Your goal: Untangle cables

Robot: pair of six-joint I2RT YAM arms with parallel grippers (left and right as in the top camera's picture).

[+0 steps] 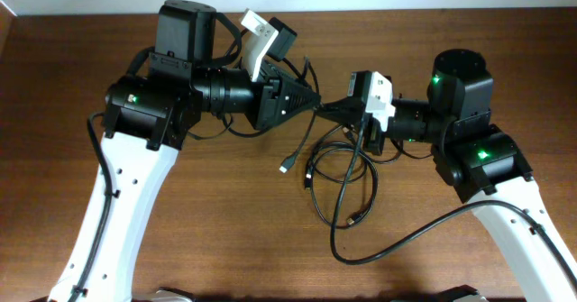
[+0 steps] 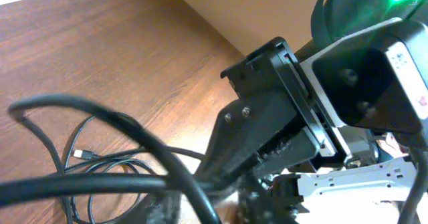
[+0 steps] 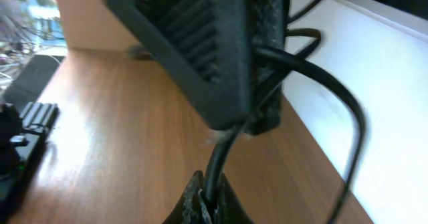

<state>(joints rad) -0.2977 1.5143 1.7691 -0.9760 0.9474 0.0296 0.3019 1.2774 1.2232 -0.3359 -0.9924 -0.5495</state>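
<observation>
The cables point(image 1: 329, 149) lie in loose overlapping loops near the middle of the worktop point(image 1: 180, 230), with one strand lifted toward the far edge. We see the right gripper point(image 1: 335, 111) pinched shut on that strand. The left gripper point(image 1: 306, 99) meets it nose to nose with cord running past its fingers, and stands about a quarter open, but we cannot tell whether it grips. We judge the job barely begun: three plug ends lie free, but the loops cross one another and no cable is laid apart.
</observation>
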